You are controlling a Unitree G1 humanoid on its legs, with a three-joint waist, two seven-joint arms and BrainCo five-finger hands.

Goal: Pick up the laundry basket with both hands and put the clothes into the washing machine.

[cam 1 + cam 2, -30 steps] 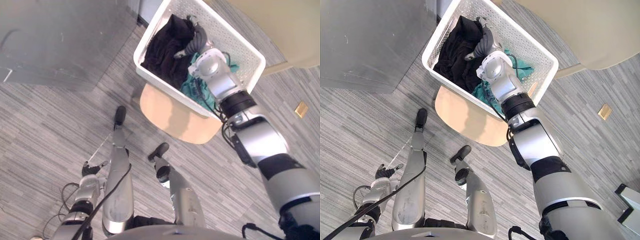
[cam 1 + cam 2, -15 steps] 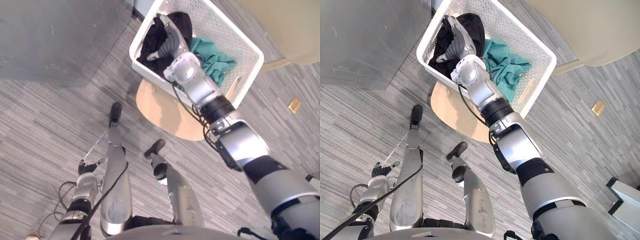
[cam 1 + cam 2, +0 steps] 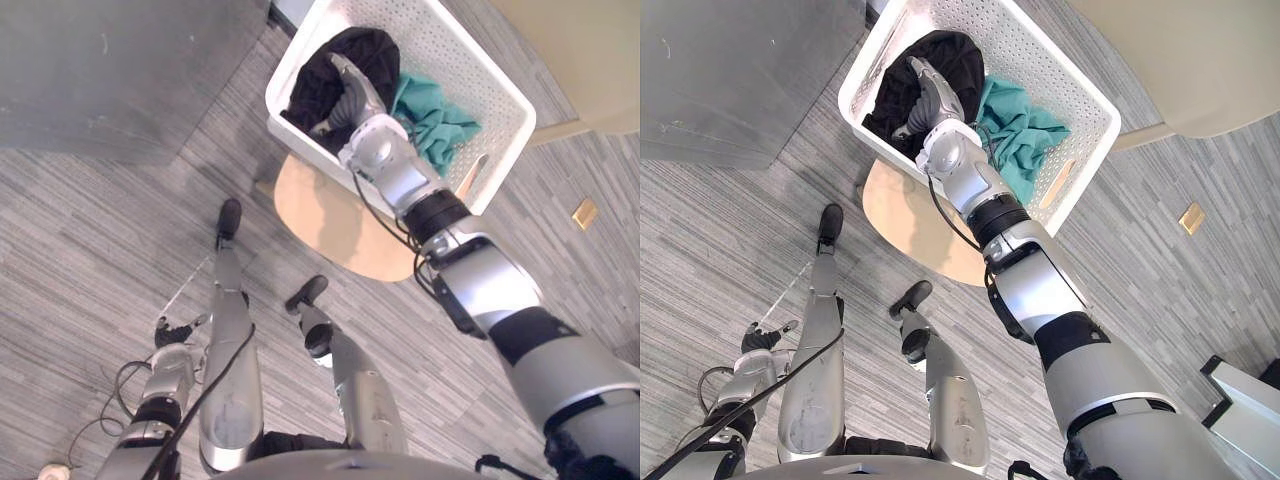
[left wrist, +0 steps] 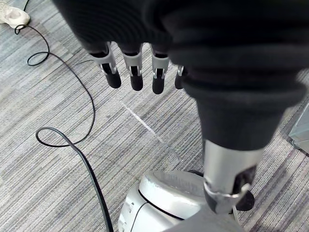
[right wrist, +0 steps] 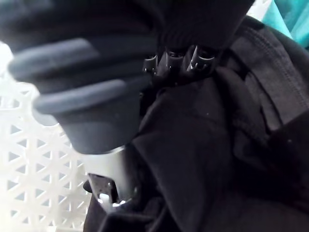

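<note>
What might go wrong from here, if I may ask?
The laundry basket overhangs the small round stool; the right hand, buried in the black garment at one end, might tip or slide it. The left hand hangs open near the floor, so any lift now would probably be one-sided and tilt it.

Can't judge right hand's hold, sunk in black cloth; can't see basket's far corner, cut by top edge.
</note>
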